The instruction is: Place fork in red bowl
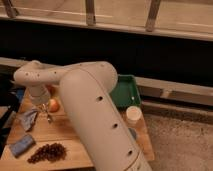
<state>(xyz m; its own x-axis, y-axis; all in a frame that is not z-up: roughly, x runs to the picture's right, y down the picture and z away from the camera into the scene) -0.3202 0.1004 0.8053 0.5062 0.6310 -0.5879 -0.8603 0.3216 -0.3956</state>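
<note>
- Basically, the white robot arm (90, 115) hogs the shot: it rises from the bottom middle, bends at the top and reaches out to the left over the table.
- Next biggest is the wooden table (55, 131), running from the left edge to just past the arm, with speckled grey floor to its right and a dark wall with a metal railing behind it.
- The green tray (126, 90) sits at the table's back right corner, partly hidden by the arm.
- A bunch of dark grapes (47, 152) lies at the front left of the table.
- A crumpled grey-blue cloth (27, 119) lies on the left side, further back than the grapes.
- A blue sponge (22, 145) sits at the front left, just beside the grapes.
- A white cup (133, 115) stands upright near the right edge, in front of the tray.
- The onion (53, 105) shows as a reddish-orange round shape at the back left, tucked under the arm's reach.
- The gripper (47, 114) points down right beside the onion, on its left and front. Whether it's wide, narrow or holding anything, nobody could tell from this view.
- The fork (49, 119) is probably the thin silvery sliver right under the gripper, just in front of the onion and not inside the red bowl. Whether it's touching the wood can't be made out.
</note>
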